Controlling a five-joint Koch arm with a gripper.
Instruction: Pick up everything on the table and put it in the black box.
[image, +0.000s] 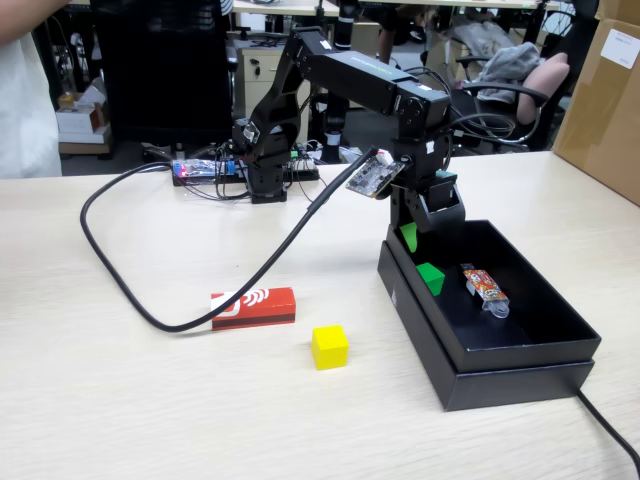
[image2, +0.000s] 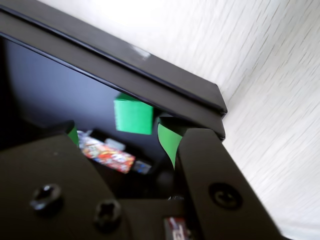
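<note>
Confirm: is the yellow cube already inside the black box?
No. In the fixed view the yellow cube sits on the table, outside the black box and near the red block.

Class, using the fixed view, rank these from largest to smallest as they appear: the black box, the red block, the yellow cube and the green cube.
1. black box
2. red block
3. yellow cube
4. green cube, which sits farther from the camera, so these two may really match.
</note>
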